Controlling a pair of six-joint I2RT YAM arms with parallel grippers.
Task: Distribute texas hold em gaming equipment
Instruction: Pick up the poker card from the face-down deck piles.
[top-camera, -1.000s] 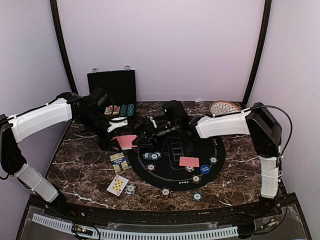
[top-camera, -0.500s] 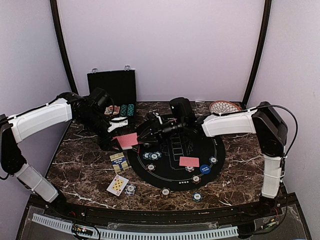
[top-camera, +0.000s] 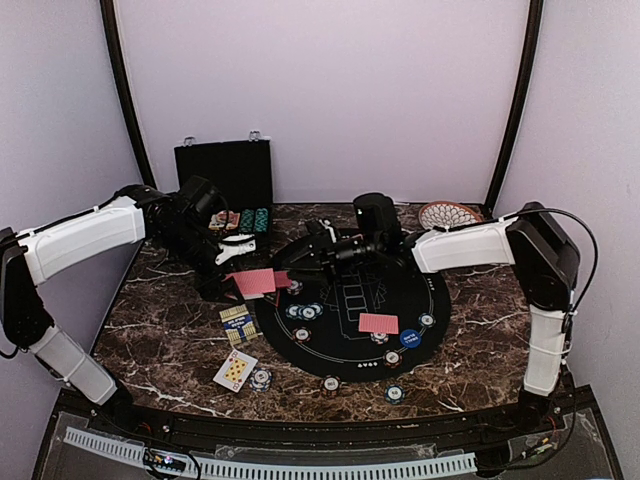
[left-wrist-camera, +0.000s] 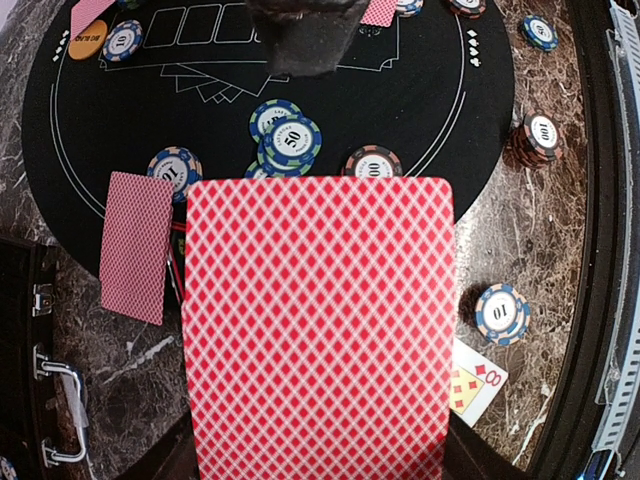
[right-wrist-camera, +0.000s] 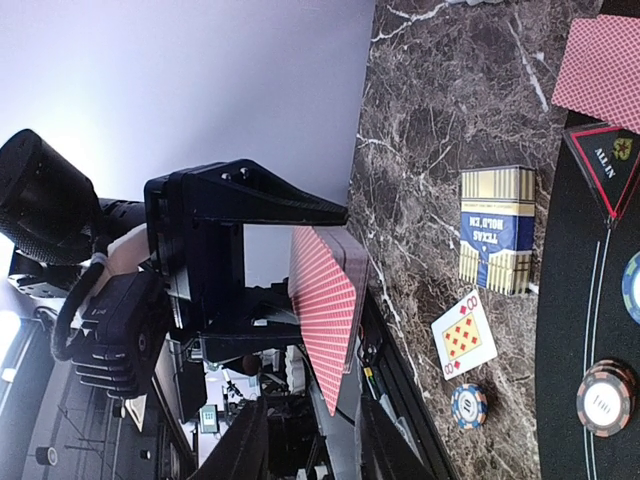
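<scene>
playing card (left-wrist-camera: 320, 330): flat rectangle, rounded corners, pinkish-red lattice back. clenched in left tool (top-camera: 232, 278), raised over the dark veined marble desk (top-camera: 160, 330) at the round black mat's (top-camera: 445, 300) left rim. right tool (top-camera: 290, 262): jaws parted beside it, empty.

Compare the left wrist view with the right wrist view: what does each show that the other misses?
Only the left wrist view shows the orange disc and the stack of chips marked 50. Only the right wrist view shows the Texas Hold'em card box, which the held cards hide from the other camera. Both show the red-backed cards gripped in the left hand and the face-up eight of diamonds.
</scene>
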